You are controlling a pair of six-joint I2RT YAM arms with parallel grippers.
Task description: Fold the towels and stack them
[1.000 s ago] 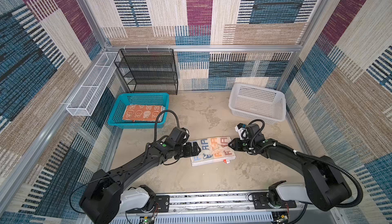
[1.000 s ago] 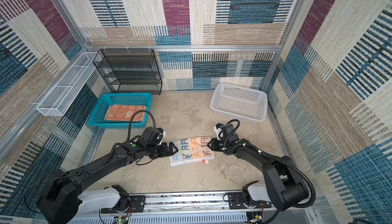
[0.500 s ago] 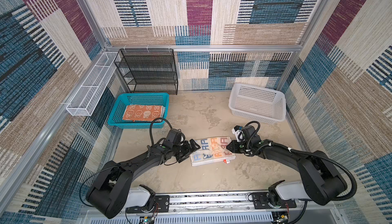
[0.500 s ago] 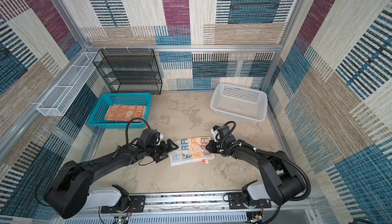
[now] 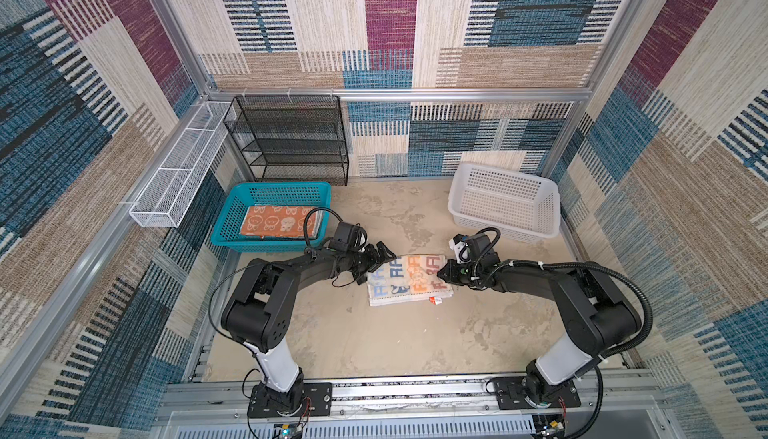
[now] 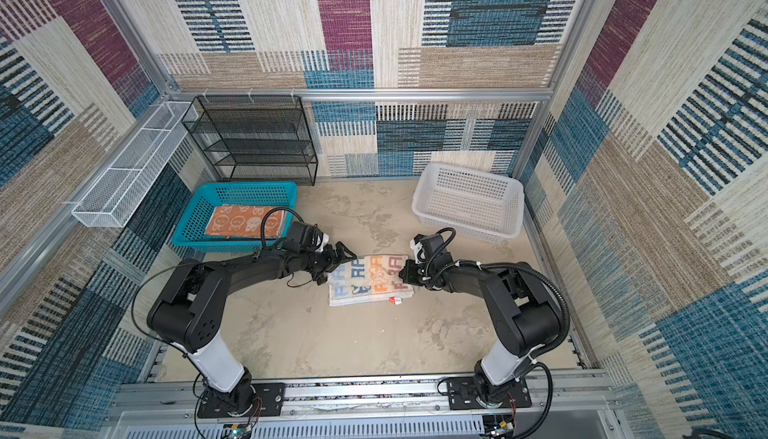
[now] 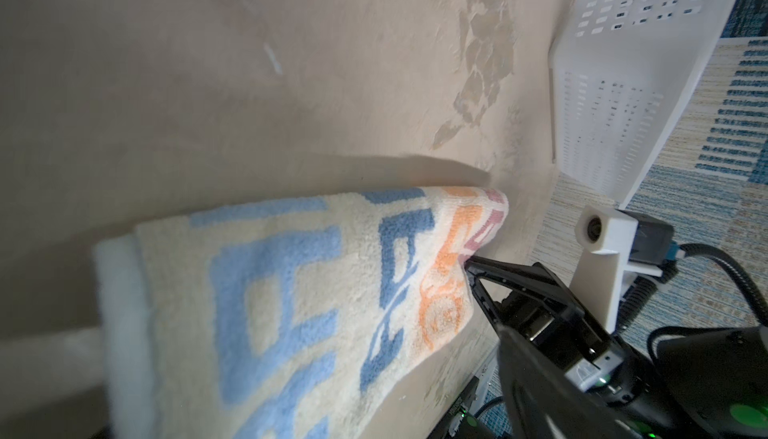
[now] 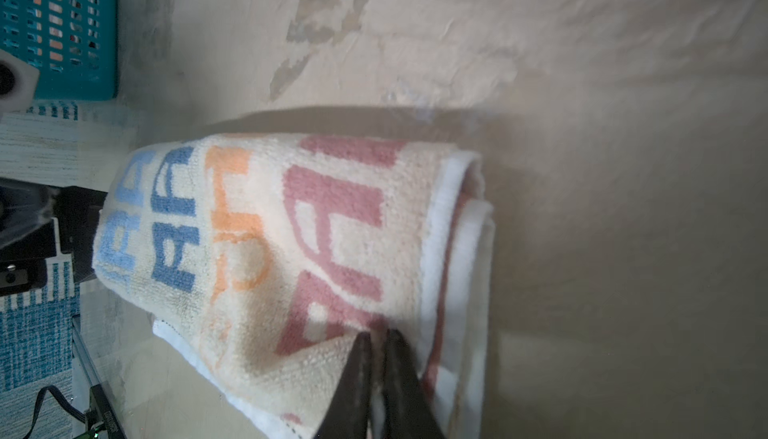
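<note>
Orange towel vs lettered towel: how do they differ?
Orange towel lies in the teal basket; lettered towel lies on the table. Orange towel shows white rabbit faces; lettered towel shows coloured letters. Orange towel is untouched; the right pincer pinches the lettered towel's edge. Both are folded.

Overhead stereo pair, wrist views near towel [image 7: 291,312]

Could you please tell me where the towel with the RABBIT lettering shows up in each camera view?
In both top views: the lettered towel lies just below the picture's centre.
Left wrist: it fills the lower middle of the picture.
Right wrist: it fills the centre of the picture.
Shared landmark: the right tool, at the towel's edge in all four.
</note>
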